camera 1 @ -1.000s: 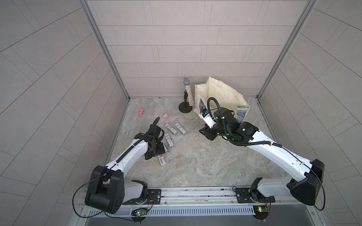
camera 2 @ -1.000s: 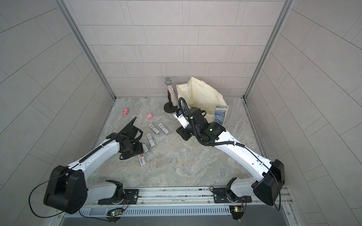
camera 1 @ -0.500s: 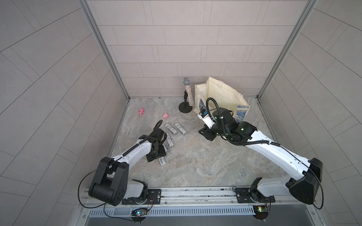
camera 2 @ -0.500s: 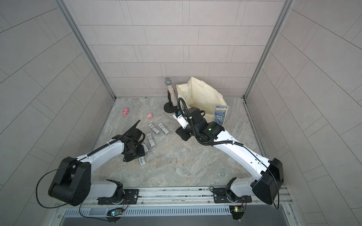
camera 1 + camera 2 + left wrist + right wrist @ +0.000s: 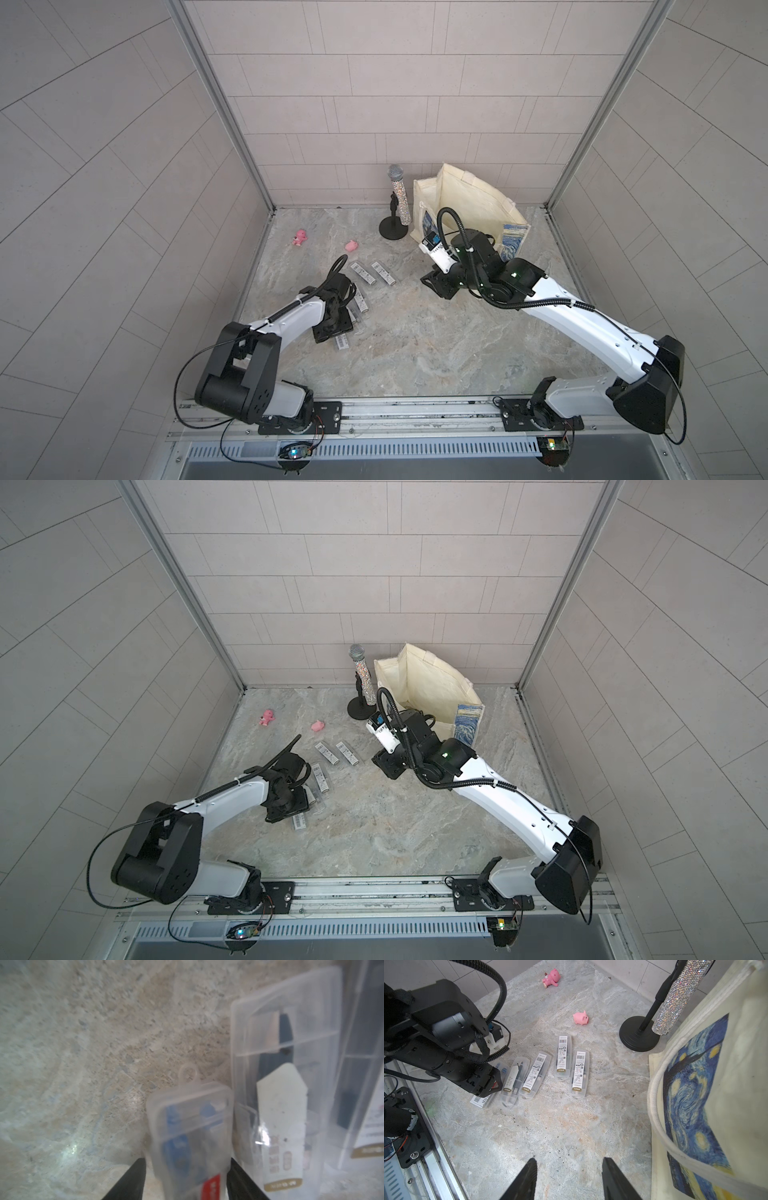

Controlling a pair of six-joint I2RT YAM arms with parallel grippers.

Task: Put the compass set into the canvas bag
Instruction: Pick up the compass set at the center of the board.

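Compass set (image 5: 187, 1118) at left gripper (image 5: 186, 1159); canvas bag (image 5: 469, 199) rear right.
Its fingers (image 5: 133, 1180) flank the clear-cased set, just beside a second case (image 5: 280, 1105); grip cannot be confirmed. Right gripper (image 5: 569, 1159), jaws apart and empty, sits near the canvas bag.

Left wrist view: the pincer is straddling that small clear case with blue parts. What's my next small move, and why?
Probably close the left pincer fully on the small clear case before any lift. Its fingers flank the case's long sides, yet a sliver of gap seems to show on one side, so a firm grip isn't evident.
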